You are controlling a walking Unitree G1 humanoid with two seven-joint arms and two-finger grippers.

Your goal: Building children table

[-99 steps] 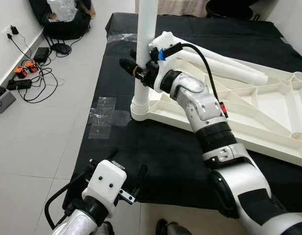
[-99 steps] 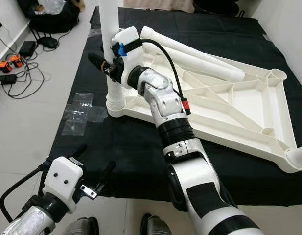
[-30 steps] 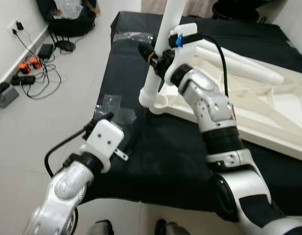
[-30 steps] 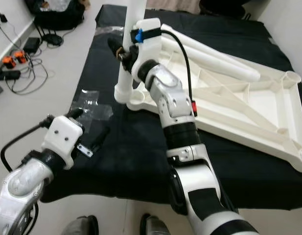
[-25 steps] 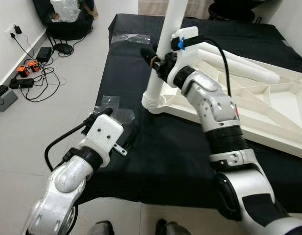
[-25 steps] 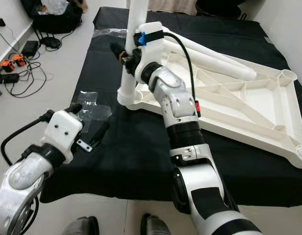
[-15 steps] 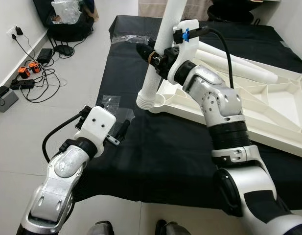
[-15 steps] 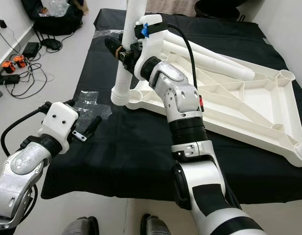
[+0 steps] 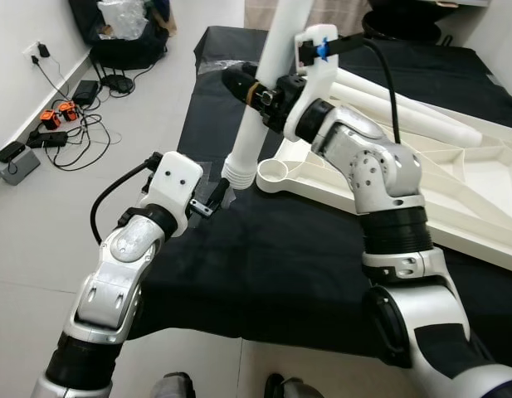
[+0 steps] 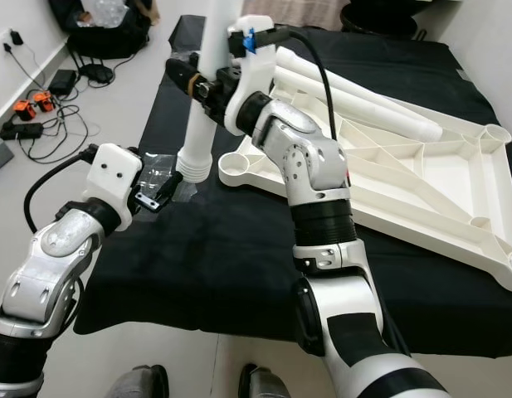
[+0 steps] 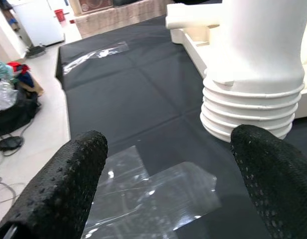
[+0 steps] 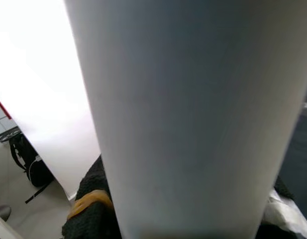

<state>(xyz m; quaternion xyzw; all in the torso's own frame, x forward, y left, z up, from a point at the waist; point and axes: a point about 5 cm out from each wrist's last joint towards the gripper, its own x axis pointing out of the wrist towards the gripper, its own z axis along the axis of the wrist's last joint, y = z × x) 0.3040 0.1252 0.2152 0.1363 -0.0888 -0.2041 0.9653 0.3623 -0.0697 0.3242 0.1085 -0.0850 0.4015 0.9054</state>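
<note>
The white table top (image 9: pixel 455 195) lies upside down on a black cloth (image 9: pixel 280 257). My right gripper (image 9: pixel 249 89) is shut on a white table leg (image 9: pixel 257 116), which tilts and hangs above the cloth. Its threaded lower end (image 9: pixel 236 172) sits just left of the empty corner socket (image 9: pixel 277 172), apart from it. My left gripper (image 11: pixel 168 189) is open, close below and beside that threaded end (image 11: pixel 248 109), with nothing between its fingers (image 11: pixel 58 194). In the right wrist view the leg (image 12: pixel 193 114) lies tight against the camera.
Two more white legs (image 9: pixel 413 116) lie across the table top. Strips of clear tape are stuck at the cloth's left edge. Cables and chargers (image 9: pixel 56 124) and a black bag (image 9: pixel 127 37) are on the tiled floor to the left.
The leg's threaded end has come away from the corner socket and swung left. My left arm has risen from low in front up to the leg's lower end.
</note>
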